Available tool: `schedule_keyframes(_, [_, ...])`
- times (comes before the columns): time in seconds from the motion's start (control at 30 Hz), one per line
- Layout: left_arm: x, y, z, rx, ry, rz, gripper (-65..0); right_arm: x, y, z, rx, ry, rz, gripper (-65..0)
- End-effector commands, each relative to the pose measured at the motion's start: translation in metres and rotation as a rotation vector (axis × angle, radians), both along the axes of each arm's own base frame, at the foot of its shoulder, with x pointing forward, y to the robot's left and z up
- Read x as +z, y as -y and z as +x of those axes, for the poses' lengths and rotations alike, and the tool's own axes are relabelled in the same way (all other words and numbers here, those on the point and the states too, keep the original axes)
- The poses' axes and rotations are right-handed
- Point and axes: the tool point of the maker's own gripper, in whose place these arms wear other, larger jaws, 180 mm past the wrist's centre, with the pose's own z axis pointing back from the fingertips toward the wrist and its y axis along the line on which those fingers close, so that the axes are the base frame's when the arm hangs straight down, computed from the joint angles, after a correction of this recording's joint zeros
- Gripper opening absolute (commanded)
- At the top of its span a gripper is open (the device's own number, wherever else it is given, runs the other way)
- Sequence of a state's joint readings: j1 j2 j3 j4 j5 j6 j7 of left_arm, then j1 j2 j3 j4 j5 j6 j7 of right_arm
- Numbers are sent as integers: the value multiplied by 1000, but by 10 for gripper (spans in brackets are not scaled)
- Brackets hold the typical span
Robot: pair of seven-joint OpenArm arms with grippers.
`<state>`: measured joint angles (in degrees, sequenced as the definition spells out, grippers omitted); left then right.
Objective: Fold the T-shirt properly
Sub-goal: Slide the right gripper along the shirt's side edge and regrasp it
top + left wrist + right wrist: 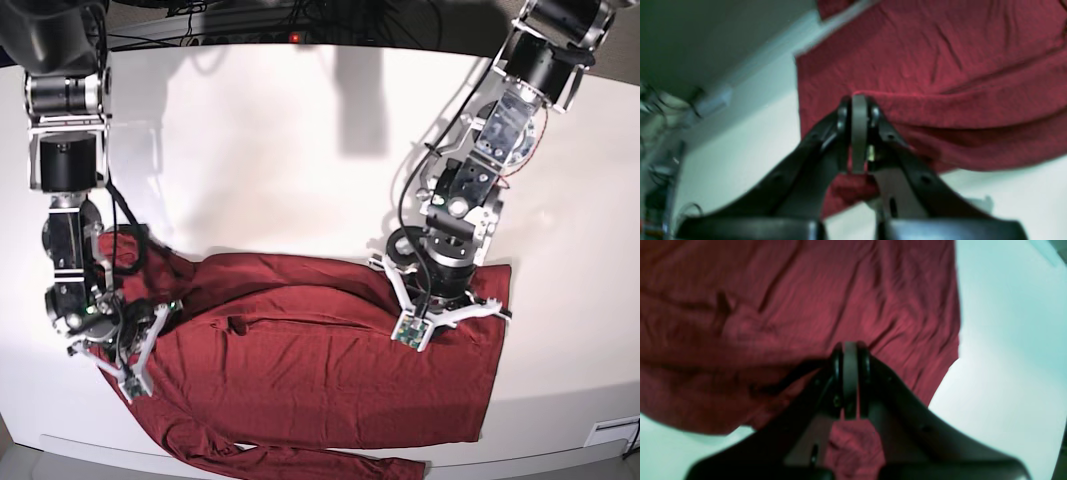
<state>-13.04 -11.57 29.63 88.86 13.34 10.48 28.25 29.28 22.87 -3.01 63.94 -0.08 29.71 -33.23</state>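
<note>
Fingers of both grippers (859, 133) (850, 380) pinch folds of the T-shirt (330, 370).

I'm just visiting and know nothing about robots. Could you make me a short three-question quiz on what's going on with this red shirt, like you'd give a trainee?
1. True or false: both grippers are closed on fabric of the T-shirt.
2. What surface does the shirt lie on? A) a white table B) a wooden floor C) a blue tray
3. In the base view, which gripper is on the picture's left side?

Key
1. True: the left gripper and the right gripper each pinch red cloth between shut jaws.
2. A, the white table.
3. The right gripper, near the shirt's left edge; the left one is on the picture's right.
</note>
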Motion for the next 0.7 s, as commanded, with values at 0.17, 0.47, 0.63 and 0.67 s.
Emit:
schedule_keyframes(0.17, [25, 0, 11, -1, 77, -3, -650, 50, 24, 23, -33, 108, -32, -650])
schedule_keyframes(0.47, [27, -1, 13, 3, 74, -5, -650, 22, 4, 6, 10, 12, 60, -443])
schedule_keyframes(0.63, [24, -2, 12, 11, 59, -2, -650, -15, 16, -4, -40, -71, 96, -397])
schedule_keyframes(0.67, [24, -2, 12, 11, 59, -2, -650, -25, 18, -6, -55, -91, 111, -397])
